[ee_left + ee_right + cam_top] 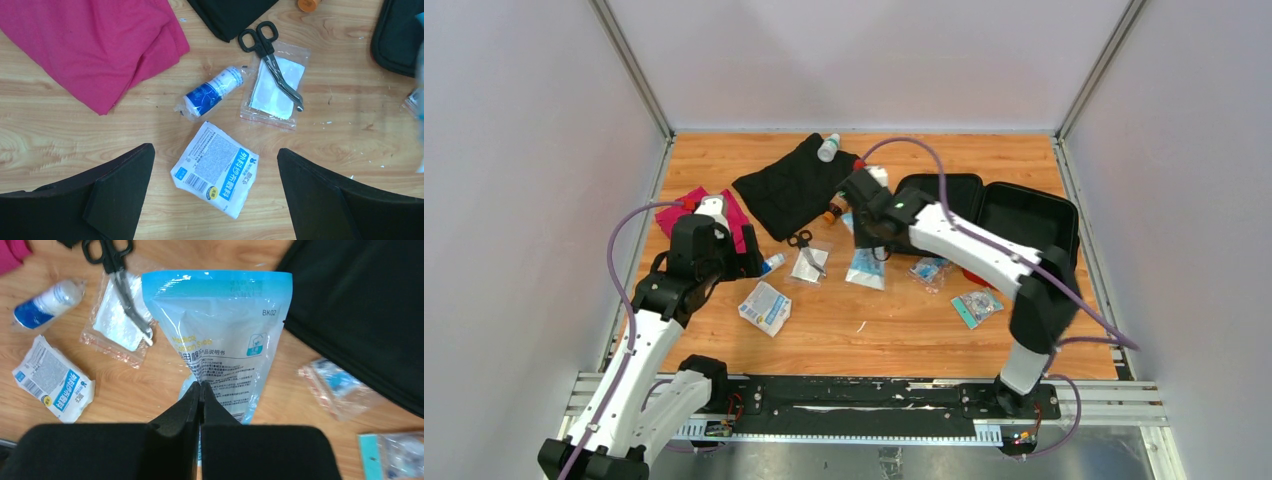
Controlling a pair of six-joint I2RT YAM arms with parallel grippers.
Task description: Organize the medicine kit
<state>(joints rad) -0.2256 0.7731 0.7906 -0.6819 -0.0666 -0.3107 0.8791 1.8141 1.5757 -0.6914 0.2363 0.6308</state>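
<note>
The right gripper [201, 385] had its fingers pressed shut on a blue-topped clear pouch [220, 335], pinching it around its middle while the rest of the bag spread out on both sides of the fingers. That was the main risk as I judged it: slick plastic held this way could slide free or twist, and a loose end could catch on the case wall on the way in. Whether the pouch was lifted off the wood could not be told. The left gripper [215, 150] stood with its fingers spread wide, a white gauze packet [215, 176] lying on the table between them. A soft, flat packet like that could be shoved aside or nipped by one corner if the fingers closed off-centre. Just beyond the left fingers lay a wrapped bandage roll [210, 93] and black scissors [270, 55] resting on a clear zip bag [275, 87], close enough to be dragged along. Right of the right fingertips sat a small clear packet [340, 387]. The medicine kit [360, 305] lay to the right of and beyond the right fingers, close by the pouch. From above it lay fully open, both halves flat with black lining upward. Its red outside was almost hidden, and I could not make out anything inside it.
</note>
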